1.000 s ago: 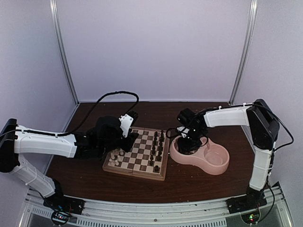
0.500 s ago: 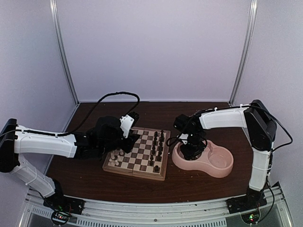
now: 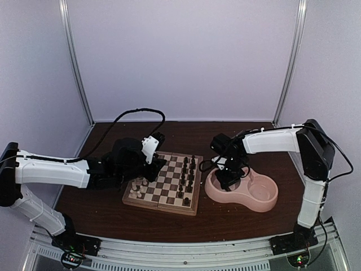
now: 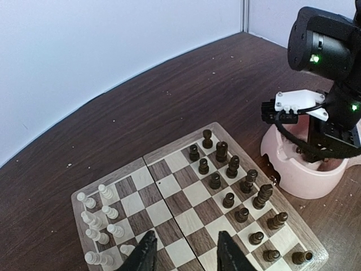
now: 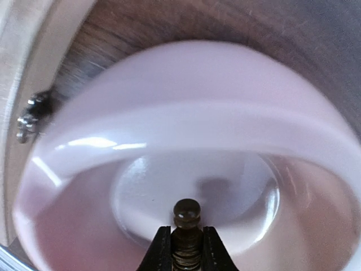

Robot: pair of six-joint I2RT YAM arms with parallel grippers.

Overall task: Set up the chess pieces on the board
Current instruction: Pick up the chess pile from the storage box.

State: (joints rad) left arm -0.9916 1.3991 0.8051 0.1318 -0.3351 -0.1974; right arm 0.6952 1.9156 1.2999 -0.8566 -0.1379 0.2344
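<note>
The right gripper (image 5: 186, 241) is pinching a dark piece (image 5: 186, 213) low in the middle of the right wrist view. Its two fingers are pressing on the stem just under the round head. The piece is sitting inside the pink bowl (image 5: 197, 118), in the hollow nearer the board (image 3: 161, 206). Whether its base is touching the bowl floor cannot be told.

The left gripper (image 4: 186, 255) is hovering over the near edge of the board at the bottom of the left wrist view. Its fingers are spread, with nothing between them.

The piece is looking like turned wood, stiff and very light, with a glossy rounded top that is probably slippery. A grip on the narrow neck below the head seems safest, since the head gives the fingers a ledge. It is small and wider at its base than at its head, but it could still tip if set down tilted.

The bowl is smooth, shiny plastic with curved walls and a thick rounded rim. The board is flat wood in light and dark checks with a tan border. The dark pieces (image 4: 231, 186) are standing in two rows on the right side of the left wrist view, and the cream pieces (image 4: 98, 217) are clustering at the lower left. The table (image 3: 237, 226) is dark, grained wood.
</note>
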